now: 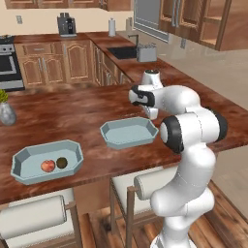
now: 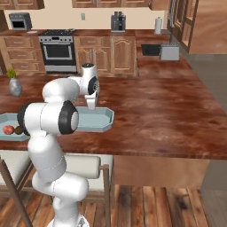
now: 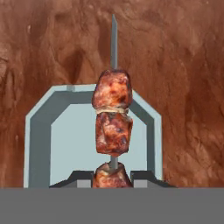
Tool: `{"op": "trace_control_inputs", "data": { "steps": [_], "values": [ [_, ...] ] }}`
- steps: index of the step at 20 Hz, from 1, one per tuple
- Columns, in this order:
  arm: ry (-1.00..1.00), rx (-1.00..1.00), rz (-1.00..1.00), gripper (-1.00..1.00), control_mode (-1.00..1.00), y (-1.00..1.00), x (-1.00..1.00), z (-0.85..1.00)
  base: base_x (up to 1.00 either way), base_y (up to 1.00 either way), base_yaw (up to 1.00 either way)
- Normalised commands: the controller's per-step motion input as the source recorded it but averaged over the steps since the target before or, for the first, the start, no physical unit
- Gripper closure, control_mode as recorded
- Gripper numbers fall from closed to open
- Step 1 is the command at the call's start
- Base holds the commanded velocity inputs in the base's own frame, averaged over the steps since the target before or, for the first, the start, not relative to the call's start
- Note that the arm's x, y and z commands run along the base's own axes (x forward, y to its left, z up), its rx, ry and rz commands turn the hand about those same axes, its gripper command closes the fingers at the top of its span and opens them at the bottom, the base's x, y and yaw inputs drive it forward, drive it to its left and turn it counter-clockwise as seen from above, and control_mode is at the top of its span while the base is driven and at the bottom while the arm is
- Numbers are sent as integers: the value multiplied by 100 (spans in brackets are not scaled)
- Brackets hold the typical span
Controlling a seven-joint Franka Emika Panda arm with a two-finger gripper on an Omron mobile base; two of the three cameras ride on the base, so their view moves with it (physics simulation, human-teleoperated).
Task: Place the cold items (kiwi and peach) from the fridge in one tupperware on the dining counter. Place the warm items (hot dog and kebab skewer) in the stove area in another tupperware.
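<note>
Hand view | hand [image 3: 112, 177] grasping kebab skewer [image 3: 112, 120] | over tupperware [image 3: 39, 118] | dining counter [image 3: 188, 65]

The white arm [image 1: 186, 160] rises from the base, folds at a dark-jointed elbow, and reaches forward and inward over the surface [image 1: 72, 114]. The forearm runs roughly level; the wrist turns downward so the hand [image 3: 113, 177] points down toward the surface. In the hand view, the two dark fingertips [image 3: 81, 178] stand close together, clamped on the kebab skewer [image 3: 113, 118] at its lower end.
</note>
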Motion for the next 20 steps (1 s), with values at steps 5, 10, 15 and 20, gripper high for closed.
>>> {"op": "trace_control_inputs", "data": {
  "steps": [5, 10, 15, 20],
  "values": [
    [5, 0, 0, 100, -100, 2, 68, -28, 0, 0, 0],
    [13, 0, 0, 100, -100, 0, 47, -27, 0, 0, 0],
    [9, 0, 0, 100, -100, 3, 14, -30, 0, 0, 0],
    [6, 0, -2, 100, -100, 22, -37, -20, 0, 0, 0]
  ]
}}
